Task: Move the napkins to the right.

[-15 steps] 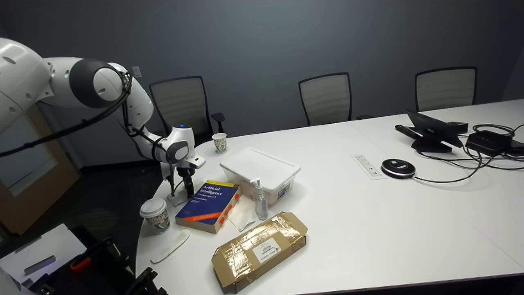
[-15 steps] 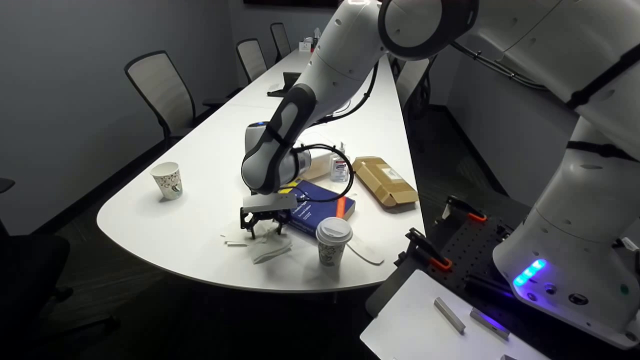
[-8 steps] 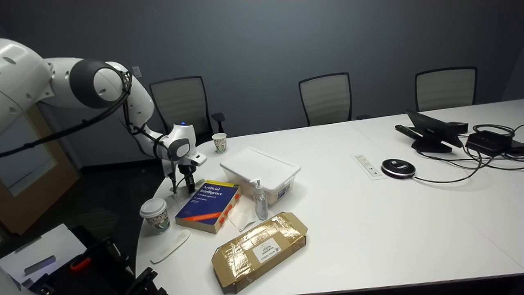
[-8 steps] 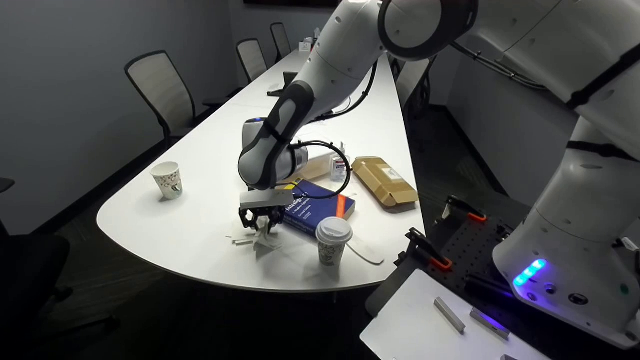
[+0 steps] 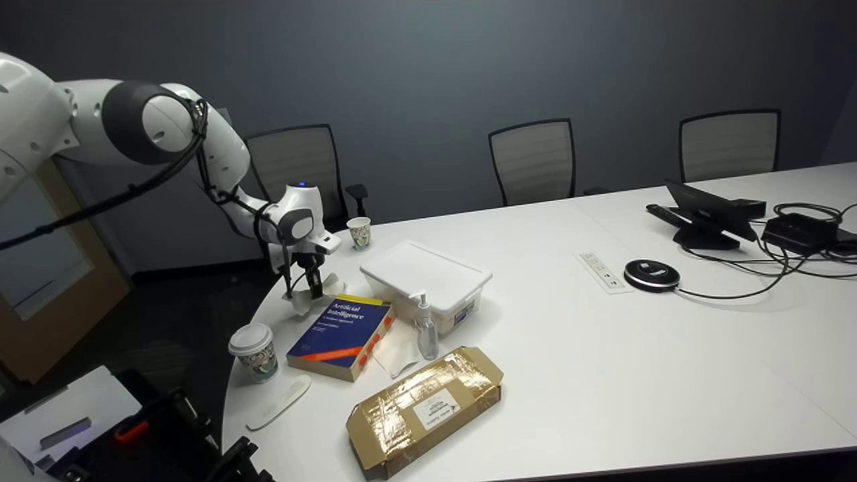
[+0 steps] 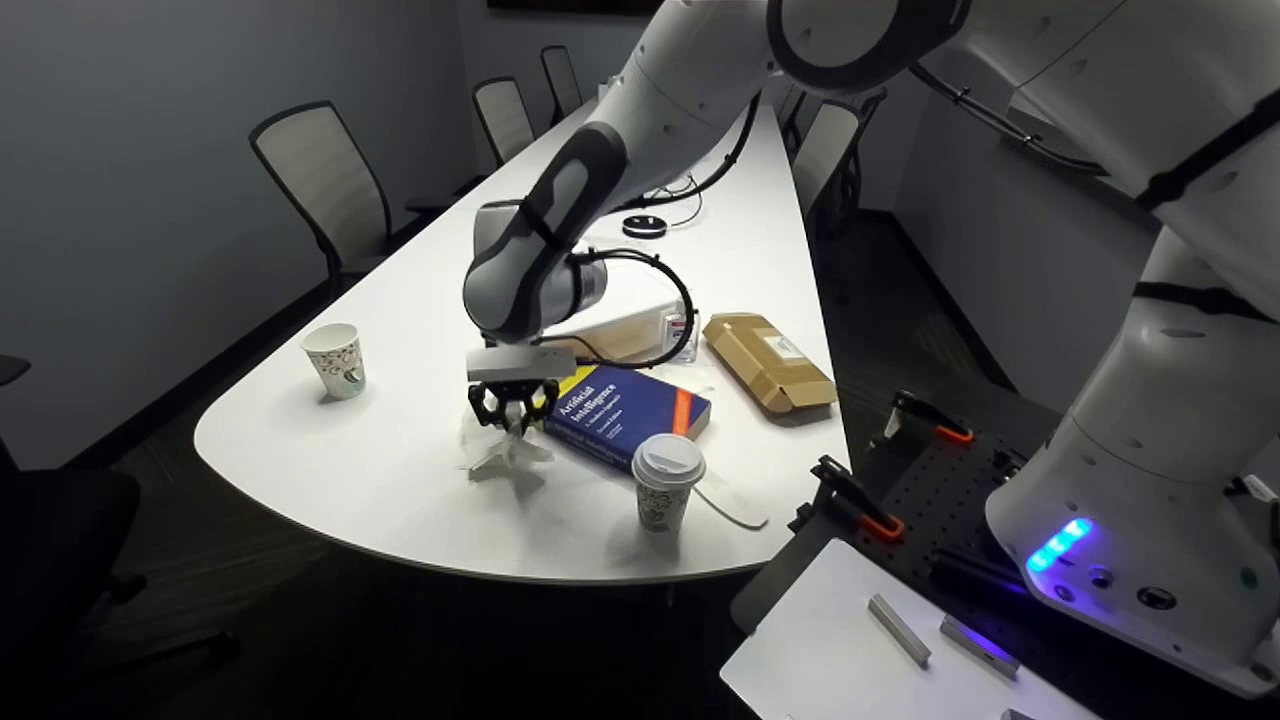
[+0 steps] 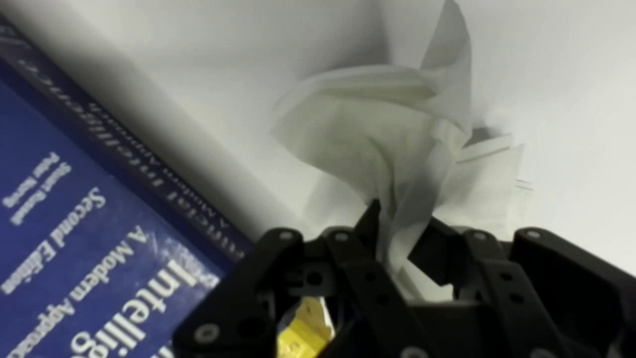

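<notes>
A white napkin [image 7: 367, 129] is pinched and crumpled between the fingertips of my gripper [image 7: 402, 214], which is shut on it. Beyond the jaws its loose folds fan out in the wrist view. A flatter white napkin piece [image 7: 489, 189] lies on the table just behind it. In an exterior view the gripper [image 6: 514, 420] points down beside the book, with the napkin [image 6: 508, 456] hanging below; whether its ends touch the table I cannot tell. In an exterior view the gripper [image 5: 306, 286] partly hides the napkins, with one light piece [image 5: 333, 284] showing beside it.
The blue book [image 5: 341, 335] lies close beside the gripper. Around it stand a lidded cup [image 5: 253, 351], a small paper cup [image 5: 359, 233], a white-lidded bin [image 5: 425, 274], a pump bottle [image 5: 426, 331] and a cardboard box [image 5: 425, 408]. Another white napkin [image 5: 400, 348] lies between book and bottle.
The jaws were apart over the napkins a second ago and have come together on one. Gripper and napkin have shifted away from the lidded cup, toward the small cup's side; the napkin is now bunched up.
</notes>
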